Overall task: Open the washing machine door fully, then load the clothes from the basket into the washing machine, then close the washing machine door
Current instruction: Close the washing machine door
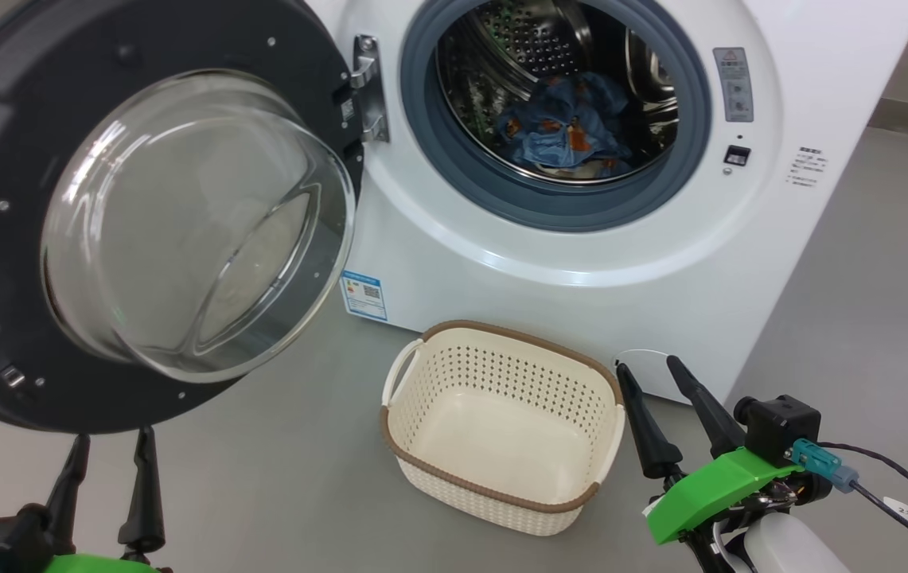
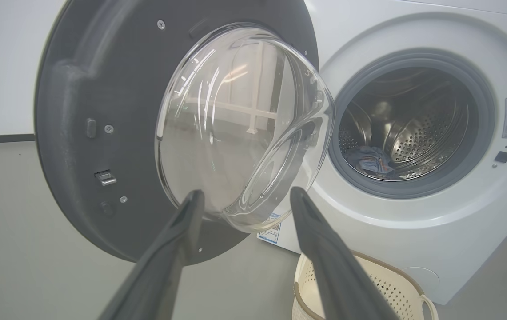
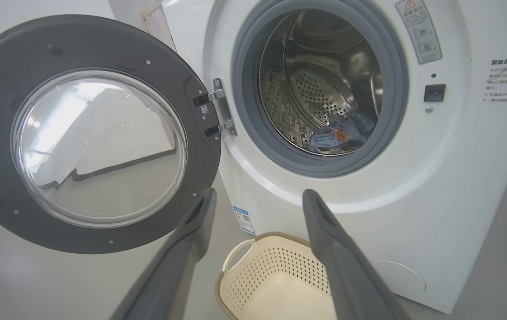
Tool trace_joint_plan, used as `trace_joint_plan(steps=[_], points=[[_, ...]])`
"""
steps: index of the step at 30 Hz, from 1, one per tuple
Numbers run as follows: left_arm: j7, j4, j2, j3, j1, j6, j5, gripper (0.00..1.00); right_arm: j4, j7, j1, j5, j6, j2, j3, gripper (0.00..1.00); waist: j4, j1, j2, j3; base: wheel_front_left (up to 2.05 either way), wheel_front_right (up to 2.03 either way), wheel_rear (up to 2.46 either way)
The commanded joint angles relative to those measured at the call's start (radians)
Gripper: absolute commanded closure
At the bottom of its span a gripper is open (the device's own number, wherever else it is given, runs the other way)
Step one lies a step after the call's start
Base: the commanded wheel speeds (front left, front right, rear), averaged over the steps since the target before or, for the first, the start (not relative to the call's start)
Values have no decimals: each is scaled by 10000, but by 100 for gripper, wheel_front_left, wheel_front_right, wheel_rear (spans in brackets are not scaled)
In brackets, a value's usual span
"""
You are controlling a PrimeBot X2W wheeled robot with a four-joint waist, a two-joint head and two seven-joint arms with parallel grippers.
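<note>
Dark grey plastic rings the clear, bulging glass bowl of the washing machine door (image 1: 183,223). The door stands swung wide open on its hinge (image 1: 366,87) at the upper left of the head view, with its inner side facing the camera.

Below it, in the lower left corner, the left gripper (image 1: 115,436) points up toward the door's lower edge. Its jaws are spread apart and hold nothing. In the left wrist view the same jaws frame the glass bowl without touching it.

Just right of the door's lower part, a small blue label (image 1: 364,296) sits on the white front of the washing machine (image 1: 549,263), which takes up the upper centre and right of the frame. Its round opening is edged by a grey rubber gasket (image 1: 422,119) and shows the perforated steel drum (image 1: 533,48). The clothes (image 1: 565,131), a crumpled blue bundle with orange-brown marks, lie at the bottom of the drum.

On the grey floor (image 1: 263,477) in front of the machine, at lower centre, the basket (image 1: 501,330) stands upright. It is cream-white with a brown rim, and its bare bottom is in plain sight.

At the lower right, beside the basket's right end, the right gripper (image 1: 646,364) rises from a bright green mount (image 1: 708,485). Its jaws also stand wide apart, gripping nothing, with their tips near the machine's lower front.
</note>
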Motion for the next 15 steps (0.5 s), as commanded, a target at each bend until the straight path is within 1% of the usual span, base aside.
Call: trace_joint_plan(steps=[1,15], points=[[-23,-249,261,346,-147,34,33,0,-198,-82,-26,33,73,-4,224,0,194,0,0,-46,0,0,0],[75,-369,360,303,-148,167,6,0,-207,-82,-34,161,73,49,254,0,932,0,0,-169,0,0,0]])
